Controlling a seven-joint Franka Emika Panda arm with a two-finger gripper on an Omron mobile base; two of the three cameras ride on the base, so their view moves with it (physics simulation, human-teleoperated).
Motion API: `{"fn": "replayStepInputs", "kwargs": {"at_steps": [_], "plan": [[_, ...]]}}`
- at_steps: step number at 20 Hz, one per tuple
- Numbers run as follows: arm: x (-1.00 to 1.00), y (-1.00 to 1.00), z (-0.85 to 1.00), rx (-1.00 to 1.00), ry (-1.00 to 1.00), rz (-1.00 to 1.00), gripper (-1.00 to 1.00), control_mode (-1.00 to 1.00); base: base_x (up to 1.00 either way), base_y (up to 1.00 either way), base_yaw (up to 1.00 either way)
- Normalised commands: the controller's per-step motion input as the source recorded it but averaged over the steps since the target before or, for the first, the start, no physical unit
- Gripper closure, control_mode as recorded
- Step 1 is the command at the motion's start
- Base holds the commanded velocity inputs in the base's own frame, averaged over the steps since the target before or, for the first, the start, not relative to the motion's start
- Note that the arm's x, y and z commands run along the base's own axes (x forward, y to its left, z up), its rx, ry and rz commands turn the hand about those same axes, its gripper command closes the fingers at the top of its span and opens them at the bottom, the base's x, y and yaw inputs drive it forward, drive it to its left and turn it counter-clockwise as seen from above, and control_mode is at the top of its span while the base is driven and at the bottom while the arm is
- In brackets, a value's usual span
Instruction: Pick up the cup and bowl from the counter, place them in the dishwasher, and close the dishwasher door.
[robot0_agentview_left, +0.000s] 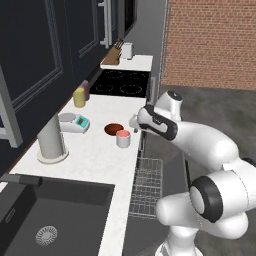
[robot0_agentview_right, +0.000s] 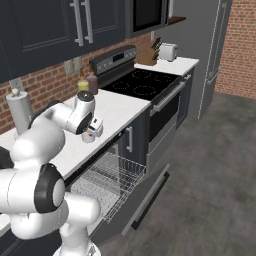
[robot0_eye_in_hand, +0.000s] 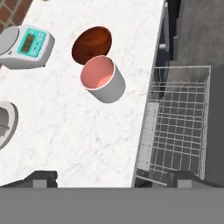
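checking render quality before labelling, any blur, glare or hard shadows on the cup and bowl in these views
Hand view: cup and bowl sharp, evenly lit, no glare, only faint shadow. Left base view: both small, softer at the edges. Right base view: cup mostly hidden behind the arm.

White cup (robot0_eye_in_hand: 104, 80) — pink inside — reddish-brown bowl (robot0_eye_in_hand: 91, 43)

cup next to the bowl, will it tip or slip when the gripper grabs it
The cup stands upright with smooth straight walls, so it may slip in a light pinch. Its flat base probably resists tipping. The bowl sits very close, so a nudge could shove it.
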Motion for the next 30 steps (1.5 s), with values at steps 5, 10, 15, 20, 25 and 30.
{"fn": "replayStepInputs", "kwargs": {"at_steps": [5,10,15,20,25,30], "plan": [[0.41,0.26,-0.04,-0.01,0.08,-0.03,-1.00,-1.00,0.00,0.00,0.00],[0.39,0.24,-0.20,-0.02,0.06,-0.01,-1.00,-1.00,0.00,0.00,0.00],[0.36,0.15,-0.22,-0.02,0.07,0.00,-1.00,-1.00,0.00,0.00,0.00],[0.21,0.00,-0.26,0.00,0.05,0.00,-1.00,-1.00,0.00,0.00,0.00],[0.15,-0.03,-0.22,0.00,0.01,0.00,-1.00,-1.00,0.00,0.00,0.00],[0.28,0.00,-0.14,0.00,0.00,0.00,-1.00,-1.00,0.00,0.00,0.00]]}}
